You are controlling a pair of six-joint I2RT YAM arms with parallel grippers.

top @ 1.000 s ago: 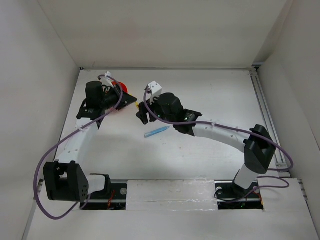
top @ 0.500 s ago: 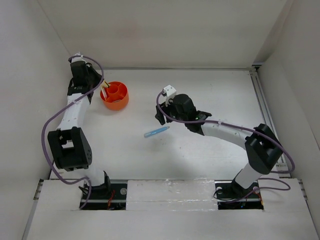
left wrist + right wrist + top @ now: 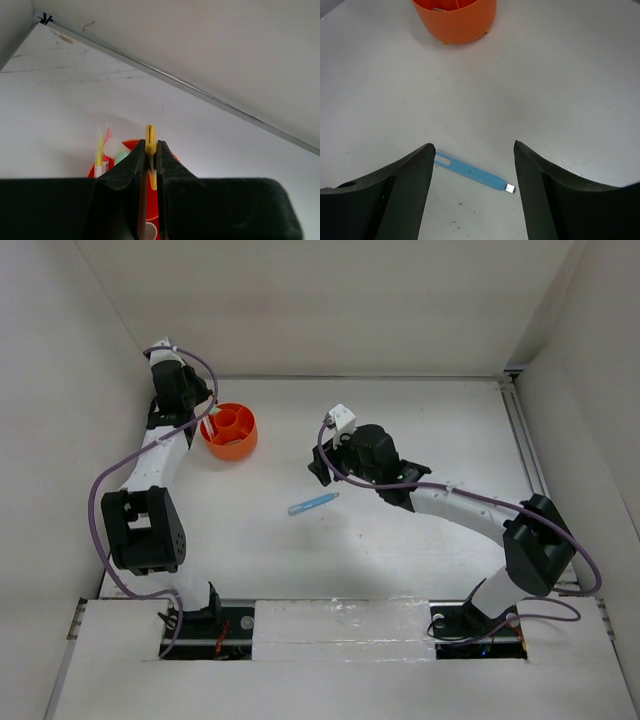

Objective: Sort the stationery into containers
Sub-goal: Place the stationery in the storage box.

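Near the far-left corner of the table (image 3: 400,420), pinches a yellow pencil (image 3: 150,135) in the closed left claw (image 3: 151,150), tip poking past the fingertips, right over the orange tub (image 3: 235,448) with a yellow pen and pale pieces inside. Toward the middle, shows one blue pen (image 3: 313,504) flat on bare table, well apart from the tub, long axis running left to right. Just beyond it, hangs the right claw (image 3: 472,146) spread wide and empty, pen on its near side and lying along the line between the fingers. Probably calls for a wrist turn before closing. Belongs to the right arm, clearly the nearer. Offers open room all round, edges well off.
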